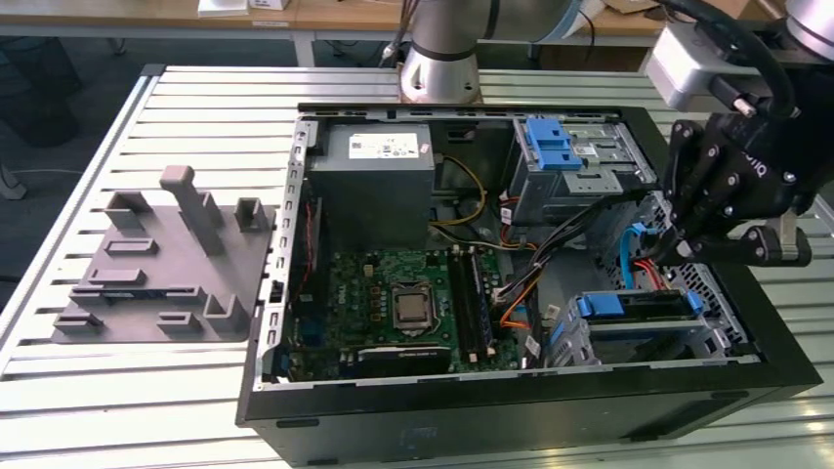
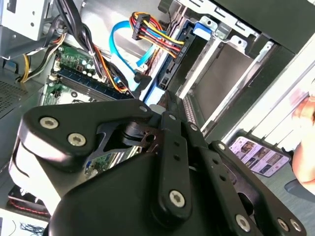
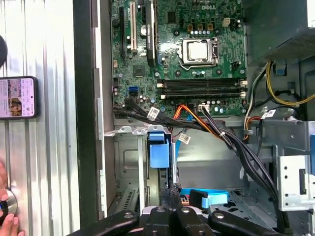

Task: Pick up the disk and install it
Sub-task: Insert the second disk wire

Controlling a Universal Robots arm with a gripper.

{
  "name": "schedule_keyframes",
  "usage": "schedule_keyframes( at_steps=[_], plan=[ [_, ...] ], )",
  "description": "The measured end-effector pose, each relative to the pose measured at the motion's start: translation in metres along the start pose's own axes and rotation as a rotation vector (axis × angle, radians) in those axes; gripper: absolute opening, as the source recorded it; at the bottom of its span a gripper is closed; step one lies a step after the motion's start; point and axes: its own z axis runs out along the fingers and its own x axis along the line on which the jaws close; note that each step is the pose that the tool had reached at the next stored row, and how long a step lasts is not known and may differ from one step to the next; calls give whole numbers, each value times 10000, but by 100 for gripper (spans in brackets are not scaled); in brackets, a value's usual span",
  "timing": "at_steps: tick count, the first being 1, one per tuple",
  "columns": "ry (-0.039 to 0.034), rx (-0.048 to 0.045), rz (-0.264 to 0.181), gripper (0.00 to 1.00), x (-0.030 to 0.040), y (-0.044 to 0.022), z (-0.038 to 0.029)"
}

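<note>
The pincer (image 1: pixel 729 210) hangs over the open computer case (image 1: pixel 521 391) at about 3 o'clock in the exterior view, above the drive bays along that side. In both wrist views its fingers (image 3: pixel 172 216) look pressed nearly together, with nothing visibly between them, though whether they are fully closed I cannot tell for sure. The disk (image 1: pixel 639 308) sits in the lower bay at about 4 o'clock in the exterior view, its blue carrier frame facing up, just below the pincer.

Judging by this, the install step is at or near its end: the disk appears to lie in its bay, and the remaining work calls for checking that it sits flush. The red and blue cables (image 2: pixel 142 44) running close to the bay could snag.

The case rests on a slatted light-grey desk (image 1: pixel 131 391). At 9 o'clock a grey moulded fixture (image 1: pixel 163 264) lies on the slats. A phone (image 3: pixel 17 97) lies beside the case in the first wrist view, and a person's hand (image 3: pixel 6 216) shows near it. Beyond, more benches line the room.
</note>
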Motion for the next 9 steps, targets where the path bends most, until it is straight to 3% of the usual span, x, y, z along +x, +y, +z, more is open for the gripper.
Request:
schedule_keyframes(
  at_steps=[2, 9],
  plan=[
    [2, 0, 0, 11, -11, 2, -15],
    [152, 9, 2, 11, -126, 9, -17]
  ],
)
